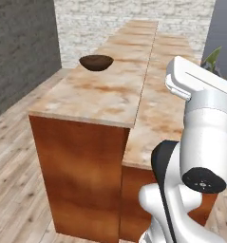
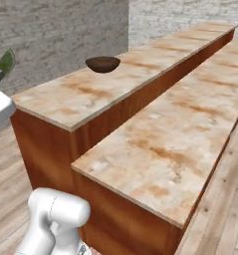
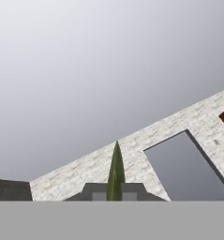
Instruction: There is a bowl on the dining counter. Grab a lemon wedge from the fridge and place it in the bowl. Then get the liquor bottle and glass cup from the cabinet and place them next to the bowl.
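Lemon wedge [image 3: 116,171] is the thing in play at this moment: a thin, dark green, pointed sliver rising between the two small dark finger tips at the bottom of the hand view, pinched there by a gripper [image 3: 114,193] closed almost fully on it. It looks more like a narrow upright blade than a fat slice, seen edge-on, and its colour reads olive rather than yellow. The narrow hold suits such a slim piece; a wider grasp would let it slip. The hand is tilted upward, so behind the wedge run a pale ceiling, a band of whitish brick wall and a grey panel, which suggests the piece is being carried high and clear of the counter edge.

Further left in the scene, on the raised tier of the dining counter [image 1: 100,95], sits the bowl [image 1: 96,62], small, round and dark brown, apparently empty, standing toward the far side of the beige, rust-veined top. From the other base camera the bowl [image 2: 103,63] again stands alone on that upper slab, well apart from the arm. The wedge has not yet reached it, so the likely step in hand is bringing it over for the drop.
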Available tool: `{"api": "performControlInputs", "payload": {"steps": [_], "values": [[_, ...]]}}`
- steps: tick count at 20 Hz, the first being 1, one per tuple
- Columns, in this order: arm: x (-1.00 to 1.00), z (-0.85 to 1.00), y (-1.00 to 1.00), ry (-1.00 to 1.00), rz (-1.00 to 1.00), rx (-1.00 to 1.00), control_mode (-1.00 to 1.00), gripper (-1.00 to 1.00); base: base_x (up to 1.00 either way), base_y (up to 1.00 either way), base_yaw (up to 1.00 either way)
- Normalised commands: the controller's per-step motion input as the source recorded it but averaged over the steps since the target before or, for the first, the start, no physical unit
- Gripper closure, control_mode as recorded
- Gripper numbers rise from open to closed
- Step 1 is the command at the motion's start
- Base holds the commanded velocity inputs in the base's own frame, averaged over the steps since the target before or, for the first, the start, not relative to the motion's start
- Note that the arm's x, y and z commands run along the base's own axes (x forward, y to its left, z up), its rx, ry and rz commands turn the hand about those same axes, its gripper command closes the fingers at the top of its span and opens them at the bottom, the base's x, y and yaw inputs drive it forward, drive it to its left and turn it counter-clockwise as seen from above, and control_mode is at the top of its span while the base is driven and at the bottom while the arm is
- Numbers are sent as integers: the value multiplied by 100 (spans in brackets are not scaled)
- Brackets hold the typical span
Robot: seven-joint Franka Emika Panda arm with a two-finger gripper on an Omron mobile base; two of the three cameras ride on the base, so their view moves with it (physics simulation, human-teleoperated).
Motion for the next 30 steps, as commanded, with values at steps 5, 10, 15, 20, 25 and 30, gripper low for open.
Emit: {"api": "performControlInputs", "payload": {"steps": [5,10,15,20,25,30], "values": [[0,0,0,0,0,0,100,100,5,100,-37],[0,0,0,0,0,0,100,100,5,100,-38],[0,0,0,0,0,0,100,100,5,100,-38],[0,0,0,0,0,0,100,100,6,100,-38],[0,0,0,0,0,0,100,100,6,100,-39],[0,0,0,0,0,0,100,100,10,100,-42]]}}
